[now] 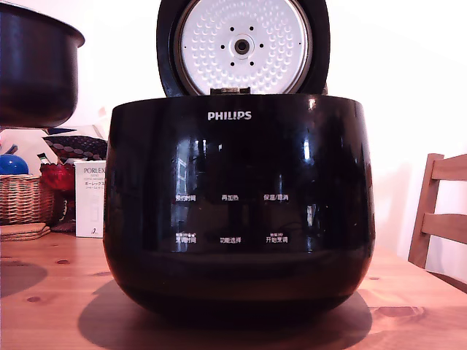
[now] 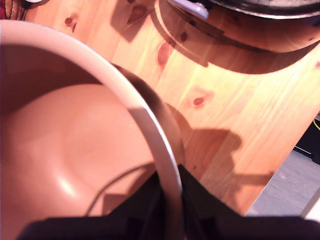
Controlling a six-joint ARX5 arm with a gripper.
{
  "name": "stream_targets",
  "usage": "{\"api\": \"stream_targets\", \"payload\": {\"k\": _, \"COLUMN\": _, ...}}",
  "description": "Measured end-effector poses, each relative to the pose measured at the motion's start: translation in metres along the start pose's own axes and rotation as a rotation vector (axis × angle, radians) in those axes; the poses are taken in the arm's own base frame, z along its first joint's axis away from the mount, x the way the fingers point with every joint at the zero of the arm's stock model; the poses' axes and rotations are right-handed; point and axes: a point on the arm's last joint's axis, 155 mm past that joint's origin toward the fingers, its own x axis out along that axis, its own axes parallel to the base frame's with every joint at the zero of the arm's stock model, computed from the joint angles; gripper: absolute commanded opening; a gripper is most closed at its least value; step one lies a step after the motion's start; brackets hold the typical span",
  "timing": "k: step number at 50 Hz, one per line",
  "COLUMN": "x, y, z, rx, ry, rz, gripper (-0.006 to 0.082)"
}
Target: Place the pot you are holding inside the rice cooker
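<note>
The pot (image 1: 36, 65), dark and round with a flared rim, hangs in the air at the exterior view's upper left, above and beside the rice cooker (image 1: 237, 211). The glossy black cooker stands mid-table, its lid (image 1: 242, 45) raised and showing the dimpled silver plate. In the wrist view I look into the pot's smooth bowl (image 2: 75, 150). My gripper (image 2: 170, 187) is shut on the pot's rim, one dark finger inside and one outside. A dark curved edge (image 2: 270, 7) at the far side looks like the cooker. The gripper itself is out of the exterior view.
A wicker basket (image 1: 25, 198), a white box (image 1: 90, 197) and a red item sit on the wooden table (image 1: 58, 292) behind the cooker at the exterior view's left. A wooden chair (image 1: 441, 211) stands at the right. The table edge (image 2: 280, 165) drops to the floor.
</note>
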Motion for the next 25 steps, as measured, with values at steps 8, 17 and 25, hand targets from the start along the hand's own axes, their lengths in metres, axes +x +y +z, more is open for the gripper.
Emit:
{"api": "stream_targets", "payload": {"k": 8, "x": -0.001, "y": -0.012, "z": 0.01, "rx": 0.025, "ry": -0.037, "rz": -0.042, "gripper": -0.0024}}
{"api": "stream_targets", "payload": {"k": 17, "x": -0.005, "y": -0.035, "z": 0.028, "rx": 0.094, "ry": -0.091, "rz": -0.098, "gripper": -0.0024}}
{"api": "stream_targets", "payload": {"k": 25, "x": -0.015, "y": -0.051, "z": 0.044, "rx": 0.147, "ry": -0.15, "rz": -0.134, "gripper": -0.0024}}
